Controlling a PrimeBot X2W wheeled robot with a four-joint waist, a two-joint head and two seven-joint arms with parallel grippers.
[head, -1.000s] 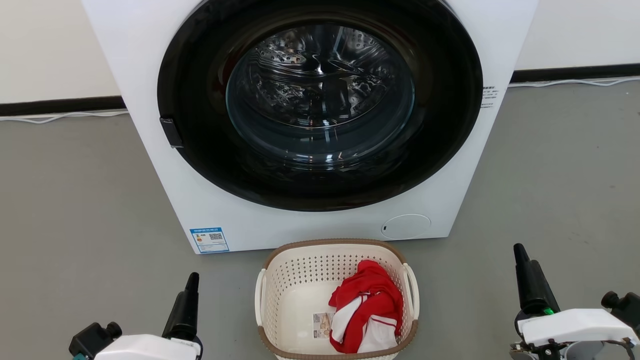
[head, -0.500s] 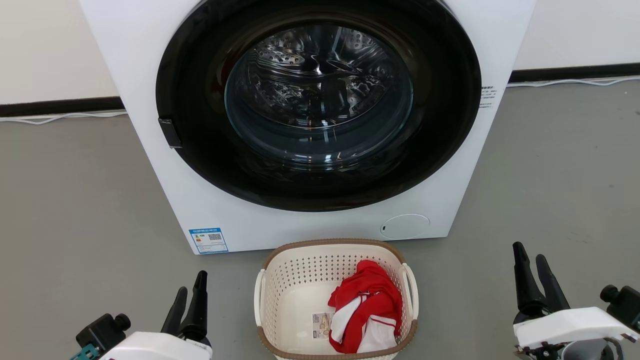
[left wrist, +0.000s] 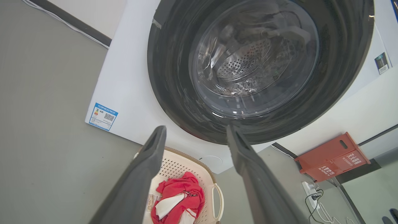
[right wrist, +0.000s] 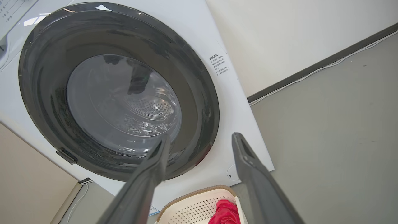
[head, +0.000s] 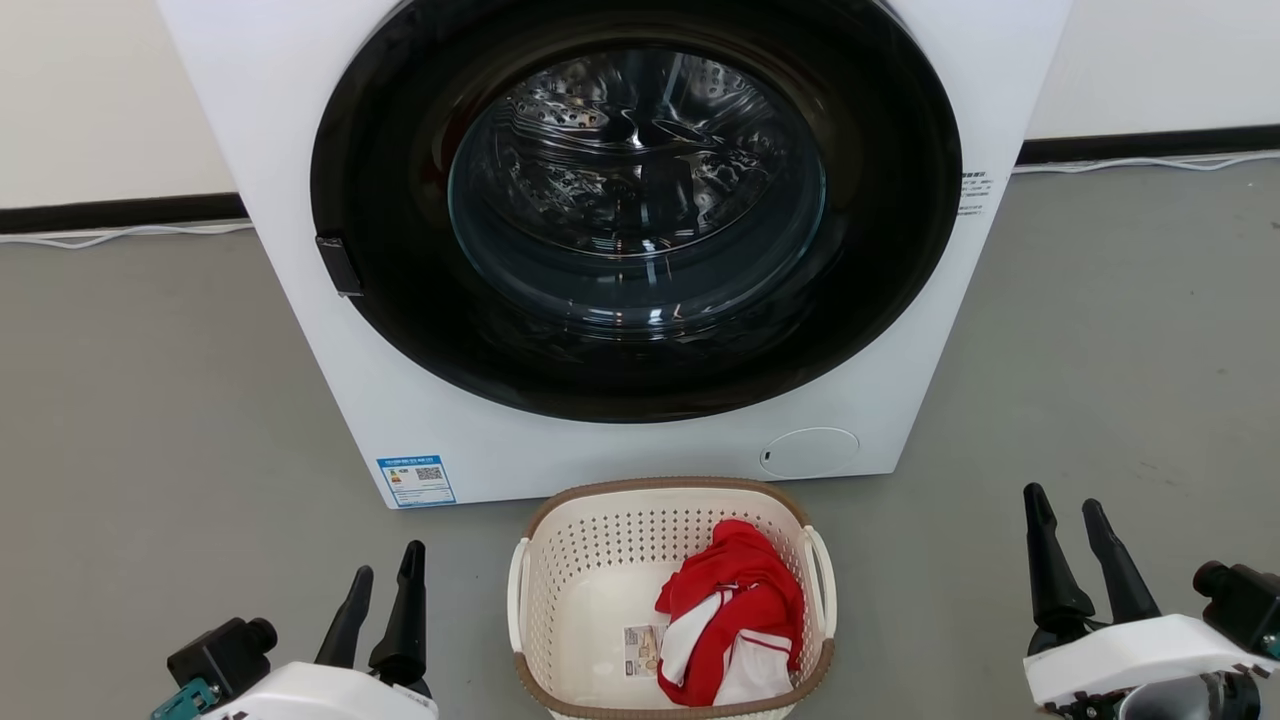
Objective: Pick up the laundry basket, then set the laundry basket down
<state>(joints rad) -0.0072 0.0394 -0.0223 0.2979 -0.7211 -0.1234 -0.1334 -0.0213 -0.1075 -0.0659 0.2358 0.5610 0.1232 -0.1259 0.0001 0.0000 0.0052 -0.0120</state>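
I have the left gripper (head: 387,562) and right gripper (head: 1063,498) spread apart, flanking the laundry basket (head: 600,560) on the floor (head: 150,400), ready to take its side handles (head: 826,590).

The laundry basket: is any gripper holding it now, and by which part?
Nothing is held. The left gripper and the right gripper are both open, one on each side of the laundry basket, not touching it.
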